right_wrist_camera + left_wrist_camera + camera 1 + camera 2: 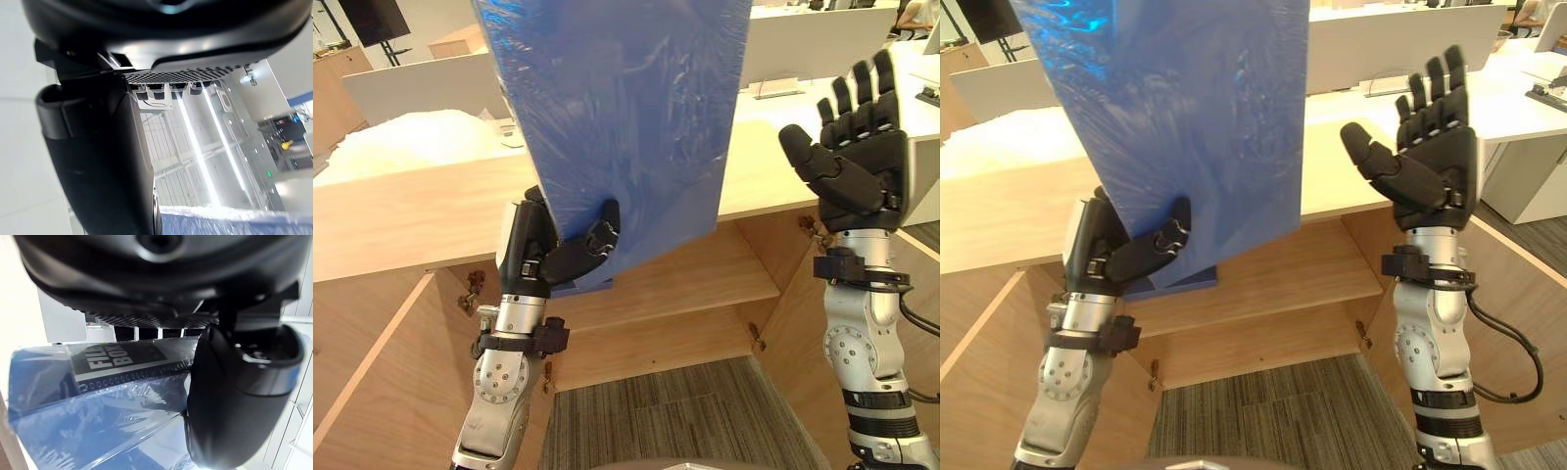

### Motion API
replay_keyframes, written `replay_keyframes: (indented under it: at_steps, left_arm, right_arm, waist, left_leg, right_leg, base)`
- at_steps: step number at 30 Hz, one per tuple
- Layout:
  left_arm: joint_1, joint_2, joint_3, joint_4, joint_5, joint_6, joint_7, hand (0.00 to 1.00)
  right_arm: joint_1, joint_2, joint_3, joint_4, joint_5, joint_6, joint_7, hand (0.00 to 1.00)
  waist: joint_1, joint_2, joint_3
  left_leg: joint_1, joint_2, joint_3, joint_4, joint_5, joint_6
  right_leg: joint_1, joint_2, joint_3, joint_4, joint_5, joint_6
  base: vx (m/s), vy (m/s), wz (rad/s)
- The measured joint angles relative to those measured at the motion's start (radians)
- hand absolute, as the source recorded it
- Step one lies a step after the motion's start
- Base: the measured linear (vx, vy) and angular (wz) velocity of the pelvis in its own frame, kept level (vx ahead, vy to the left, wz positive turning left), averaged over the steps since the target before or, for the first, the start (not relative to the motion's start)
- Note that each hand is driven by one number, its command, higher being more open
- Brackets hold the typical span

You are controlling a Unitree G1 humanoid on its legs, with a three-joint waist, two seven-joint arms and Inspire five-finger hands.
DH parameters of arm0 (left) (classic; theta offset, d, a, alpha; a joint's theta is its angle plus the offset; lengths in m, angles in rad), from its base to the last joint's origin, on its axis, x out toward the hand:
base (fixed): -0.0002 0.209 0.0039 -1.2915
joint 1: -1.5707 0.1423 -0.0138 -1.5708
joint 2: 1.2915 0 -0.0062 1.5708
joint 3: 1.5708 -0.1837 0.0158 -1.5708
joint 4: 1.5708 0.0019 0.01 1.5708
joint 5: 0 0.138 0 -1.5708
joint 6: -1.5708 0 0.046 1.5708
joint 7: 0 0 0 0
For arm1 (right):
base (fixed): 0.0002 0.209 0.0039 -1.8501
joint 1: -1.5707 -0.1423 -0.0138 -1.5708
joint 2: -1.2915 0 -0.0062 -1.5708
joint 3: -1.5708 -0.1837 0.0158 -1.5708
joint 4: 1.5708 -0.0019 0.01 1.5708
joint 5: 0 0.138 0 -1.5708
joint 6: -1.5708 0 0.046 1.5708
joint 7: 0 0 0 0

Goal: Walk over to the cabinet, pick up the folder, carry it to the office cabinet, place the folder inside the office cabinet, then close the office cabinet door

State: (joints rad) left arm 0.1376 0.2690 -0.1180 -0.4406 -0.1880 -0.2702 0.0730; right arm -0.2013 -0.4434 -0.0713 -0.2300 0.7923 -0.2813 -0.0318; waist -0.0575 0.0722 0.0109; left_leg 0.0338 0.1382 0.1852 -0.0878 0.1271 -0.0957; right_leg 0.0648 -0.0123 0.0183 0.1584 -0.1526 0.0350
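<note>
Above the open cabinet [705, 282], the left robot hand [548, 257] clamps the folder [617, 108] by its lower corner. The folder rises near-vertical over that hand. The right robot hand [857, 162], fingers spread, hangs well apart alongside.

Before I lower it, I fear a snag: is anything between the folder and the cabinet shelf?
Nothing visible does. The left hand holds the folder before the open office cabinet, whose visible shelf has another blue folder on it.
</note>
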Motion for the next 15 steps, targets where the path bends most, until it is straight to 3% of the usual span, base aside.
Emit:
replay_keyframes:
  at_steps: [7,15]
  left_arm:
    - [-0.009,0.043,-0.045,0.000,-0.065,0.000,-0.027,0.00]
    - [-0.042,0.180,-0.087,0.000,-0.203,0.000,-0.039,0.00]
  right_arm:
    - [-0.078,-0.156,0.168,0.069,0.178,0.046,0.111,1.00]
    - [-0.175,-0.362,0.369,0.098,0.332,0.080,0.201,1.00]
  waist:
    - [0.001,-0.004,-0.005]
    - [0.008,-0.009,-0.011]
  left_leg:
    - [-0.006,0.000,-0.003,0.000,0.005,0.003]
    - [-0.017,-0.001,-0.005,-0.004,0.016,0.009]
  right_leg:
    - [-0.001,0.000,-0.003,-0.006,0.007,0.001]
    - [-0.012,0.000,-0.005,-0.008,0.019,0.002]
  base:
    - [0.00,-0.001,0.01]
    - [-0.02,0.001,0.00]
